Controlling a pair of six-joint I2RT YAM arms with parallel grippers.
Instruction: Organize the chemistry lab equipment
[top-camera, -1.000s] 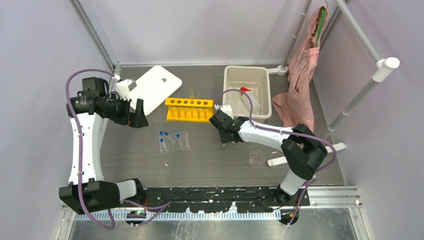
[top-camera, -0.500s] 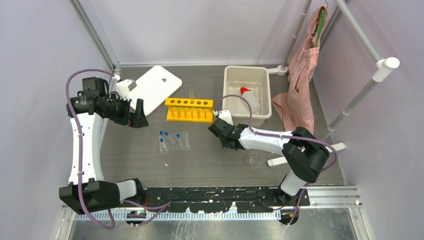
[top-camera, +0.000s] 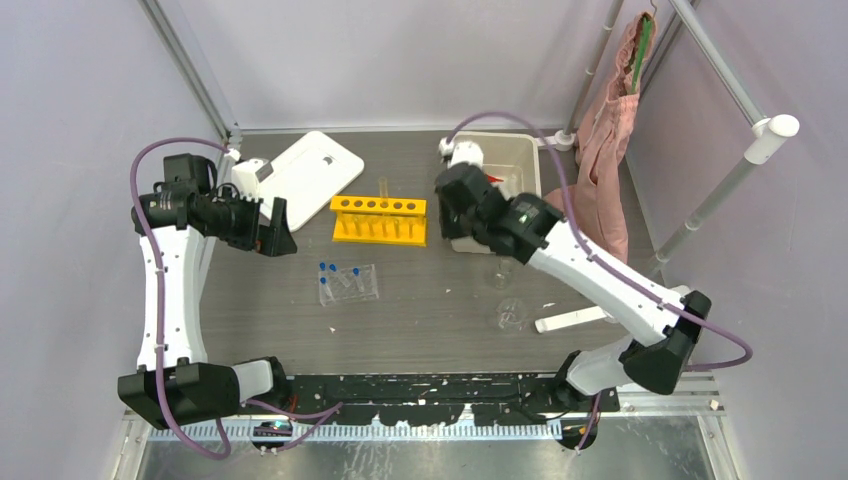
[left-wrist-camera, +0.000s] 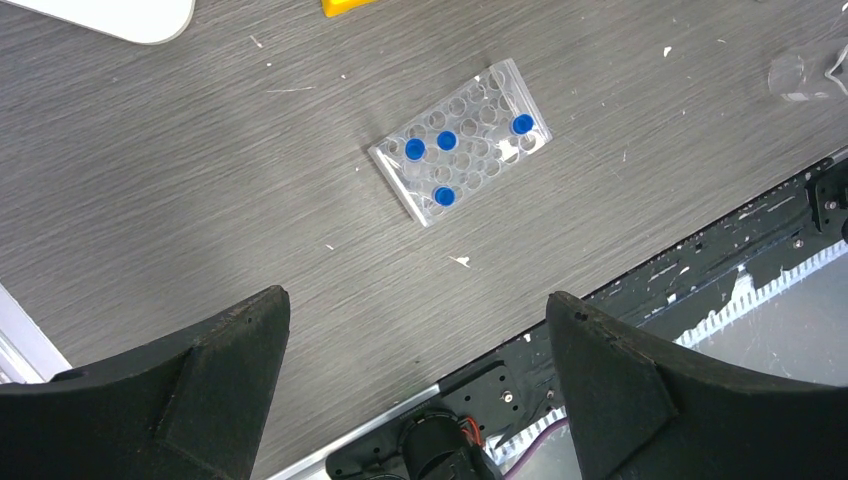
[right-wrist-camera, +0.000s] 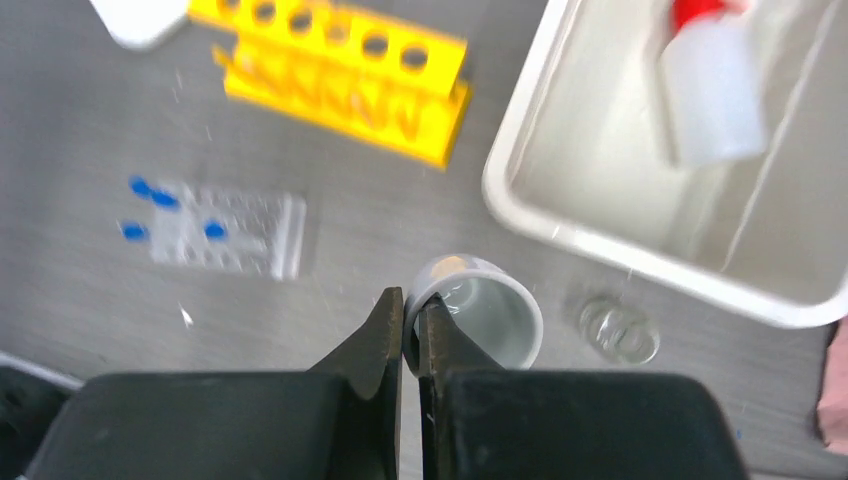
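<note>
White cup: tiny white cup (right-wrist-camera: 480, 310) hangs above the tabletop (right-wrist-camera: 330, 270), just beside the white bin (right-wrist-camera: 560, 150).
Right fingers (right-wrist-camera: 385, 340): clenched on the cup's rim.
Left fingers (left-wrist-camera: 220, 370): released, empty.
Advice: carry it level over the bin wall and lower before letting go; the thin rim pinch may slip.

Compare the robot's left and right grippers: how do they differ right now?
The left gripper stands wide open and empty; the right gripper is shut, pinching the rim of the white cup. The left looks down on the vial tray; the right is near the white bin. Both are black.
</note>
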